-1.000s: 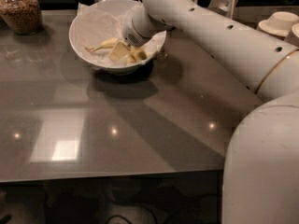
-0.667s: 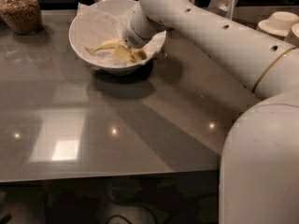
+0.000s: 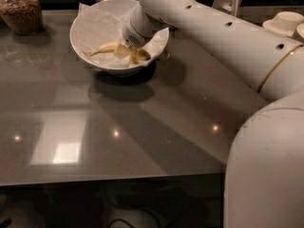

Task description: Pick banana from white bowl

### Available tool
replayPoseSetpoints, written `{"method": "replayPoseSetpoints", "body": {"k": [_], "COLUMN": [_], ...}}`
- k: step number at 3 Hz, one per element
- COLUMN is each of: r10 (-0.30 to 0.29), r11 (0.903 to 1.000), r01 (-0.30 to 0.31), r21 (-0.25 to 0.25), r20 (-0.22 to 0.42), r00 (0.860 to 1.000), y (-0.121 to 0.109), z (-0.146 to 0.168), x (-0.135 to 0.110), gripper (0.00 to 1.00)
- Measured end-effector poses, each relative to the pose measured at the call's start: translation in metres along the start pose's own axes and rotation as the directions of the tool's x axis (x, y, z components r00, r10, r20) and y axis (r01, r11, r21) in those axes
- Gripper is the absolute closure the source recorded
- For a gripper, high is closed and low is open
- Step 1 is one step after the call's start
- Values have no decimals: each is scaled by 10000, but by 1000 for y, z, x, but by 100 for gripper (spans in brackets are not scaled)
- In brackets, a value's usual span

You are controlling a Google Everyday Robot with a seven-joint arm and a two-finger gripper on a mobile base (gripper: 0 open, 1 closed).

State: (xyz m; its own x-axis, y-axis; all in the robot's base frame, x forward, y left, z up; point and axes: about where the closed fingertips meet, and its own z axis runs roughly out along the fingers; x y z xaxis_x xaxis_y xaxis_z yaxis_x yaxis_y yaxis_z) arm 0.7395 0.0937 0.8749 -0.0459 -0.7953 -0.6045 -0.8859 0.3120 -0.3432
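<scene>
The white bowl [image 3: 90, 63] stands at the back left of the grey table, lined with crinkled white paper. A yellow banana [image 3: 105, 48] lies inside it, its thin pointed tip toward the left. My gripper [image 3: 127, 51] reaches down into the bowl from the right and sits right at the banana's middle. The banana's other end [image 3: 140, 56] shows just right of the gripper. My arm hides the bowl's back right rim.
A glass jar of brown grains [image 3: 21, 11] stands at the back left. A stack of small beige bowls [image 3: 285, 23] sits at the back right. My white arm [image 3: 223, 37] crosses the right side of the table [image 3: 142, 137].
My arm has shifted slightly to the left, deeper into the bowl. The banana has stayed in the bowl.
</scene>
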Motion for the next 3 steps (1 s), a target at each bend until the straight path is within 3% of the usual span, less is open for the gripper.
{"method": "replayPoseSetpoints", "body": {"k": [1, 2, 3], "r10": [-716, -1534, -2183], "r11": [9974, 9873, 9717], "r01": [717, 1535, 2144], "r21": [-39, -407, -993], "r20": [101, 50, -298], "r00": [9974, 9881, 9754], "y": [0, 6, 17], "z": [-16, -35, -58], "x": [-17, -29, -26], "gripper": [100, 100, 100]}}
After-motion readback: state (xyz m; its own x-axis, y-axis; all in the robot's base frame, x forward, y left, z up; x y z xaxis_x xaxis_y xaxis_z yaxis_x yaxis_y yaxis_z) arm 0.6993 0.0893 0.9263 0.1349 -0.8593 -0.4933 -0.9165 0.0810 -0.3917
